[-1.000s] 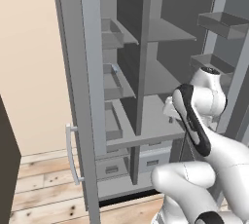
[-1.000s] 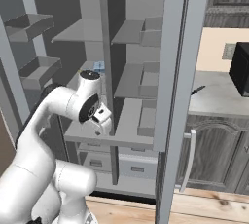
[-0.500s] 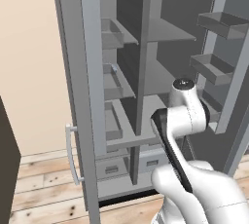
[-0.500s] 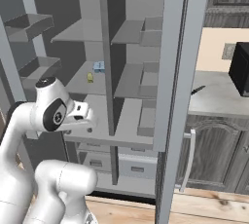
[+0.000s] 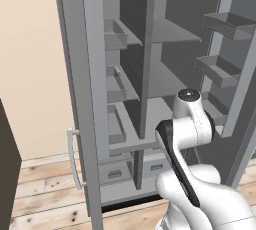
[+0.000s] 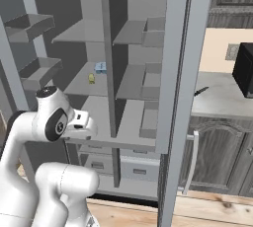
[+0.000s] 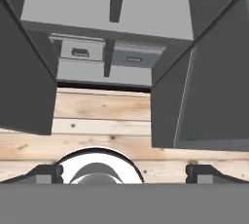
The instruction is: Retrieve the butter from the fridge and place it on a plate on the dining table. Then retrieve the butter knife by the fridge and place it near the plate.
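Jaws spread wide, nothing between them: in the hand view the two dark tips sit at far left and far right of the gripper, pointing down at the plank floor in front of the fridge. Arm is folded up just outside the open doors, hand low, likely a pose for reaching in. Fridge drawers sit just beyond the floor strip. The butter, a small yellowish bit, lies on the middle shelf of the left compartment, toward its back, next to a small blue item; well apart from the hand. The butter knife lies on the tabletop right of the fridge, near its left edge. Fetch not yet begun.
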